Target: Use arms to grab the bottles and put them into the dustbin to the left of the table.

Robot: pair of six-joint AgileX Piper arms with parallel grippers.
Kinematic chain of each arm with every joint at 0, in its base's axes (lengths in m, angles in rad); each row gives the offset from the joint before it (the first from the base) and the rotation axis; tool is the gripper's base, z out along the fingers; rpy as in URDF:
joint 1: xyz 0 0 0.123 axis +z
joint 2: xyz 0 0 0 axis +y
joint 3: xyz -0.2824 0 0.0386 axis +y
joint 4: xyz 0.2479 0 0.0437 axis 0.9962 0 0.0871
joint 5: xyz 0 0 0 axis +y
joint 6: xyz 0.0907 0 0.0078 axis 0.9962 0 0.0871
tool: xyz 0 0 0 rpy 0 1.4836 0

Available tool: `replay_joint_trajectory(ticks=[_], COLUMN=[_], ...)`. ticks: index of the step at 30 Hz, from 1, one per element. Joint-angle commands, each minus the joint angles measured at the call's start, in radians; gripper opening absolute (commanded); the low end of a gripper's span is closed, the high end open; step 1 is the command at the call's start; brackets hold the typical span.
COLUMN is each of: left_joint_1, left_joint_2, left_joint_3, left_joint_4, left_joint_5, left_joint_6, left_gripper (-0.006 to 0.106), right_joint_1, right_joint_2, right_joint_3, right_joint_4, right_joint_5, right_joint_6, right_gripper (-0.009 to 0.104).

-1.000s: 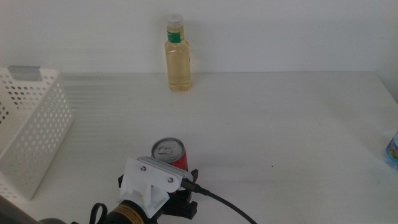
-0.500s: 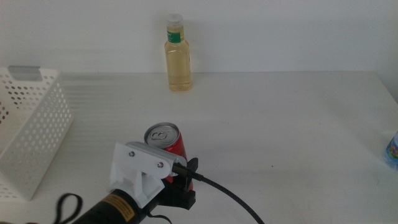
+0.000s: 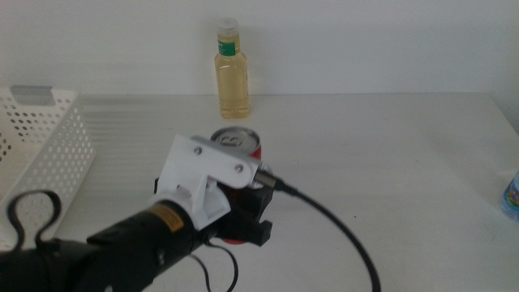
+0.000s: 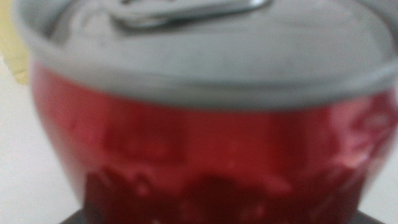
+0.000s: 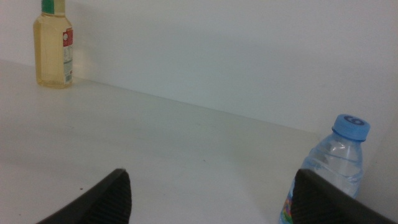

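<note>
Left gripper (image 3: pixel 240 217) and red can (image 3: pixel 241 144) rose from lower centre toward frame centre, can apparently lifted off table (image 3: pixel 389 154); fingers clamped on can, which filled left wrist view (image 4: pixel 205 143). You had carry to dustbin (image 3: pixel 40 154), left edge, ahead. Right gripper (image 5: pixel 211 193) waited, jaws spread wide, empty, near water bottle (image 5: pixel 329 168). Yellow bottle (image 3: pixel 231 73) stood upper centre

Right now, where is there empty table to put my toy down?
The widest bare patch lies between the red can in the left gripper and the water bottle. It's crowded between the can and the dustbin, where the arm reaches.
</note>
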Motion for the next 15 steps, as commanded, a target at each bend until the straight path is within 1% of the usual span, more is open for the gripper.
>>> replay_joint_trajectory(ticks=[1,3,5,8,11,13,15], left_joint_1=[-0.002,-0.001,-0.001,-0.001,-0.001,0.012,0.040], left_joint_2=[-0.058,-0.070,-0.085,-0.102,-0.107,-0.108,-0.110], left_joint_3=[-0.074,-0.107,-0.137,-0.169,-0.185,-0.190,-0.196], left_joint_4=[-0.068,-0.123,-0.201,-0.321,-0.407,-0.440,-0.430], left_joint_5=[-0.038,0.027,0.074,0.107,0.113,0.120,0.138], left_joint_6=[0.085,0.163,0.253,0.387,0.503,0.535,0.529], left_gripper=[-0.005,-0.005,-0.005,-0.005,-0.005,-0.005,-0.005], right_joint_1=[-0.007,-0.007,-0.007,-0.007,-0.007,-0.007,-0.007], right_joint_2=[-0.027,-0.027,-0.027,-0.027,-0.027,-0.027,-0.027], right_joint_3=[-0.008,-0.008,-0.008,-0.008,-0.008,-0.008,-0.008], right_joint_4=[-0.013,-0.013,-0.013,-0.013,-0.013,-0.013,-0.013], right_joint_5=[-0.075,-0.075,-0.075,-0.075,-0.075,-0.075,-0.075], right_joint_6=[-0.005,-0.005,-0.005,-0.005,-0.005,-0.005,-0.005], right_gripper=[0.067,0.067,0.067,0.067,0.067,0.067,0.067])
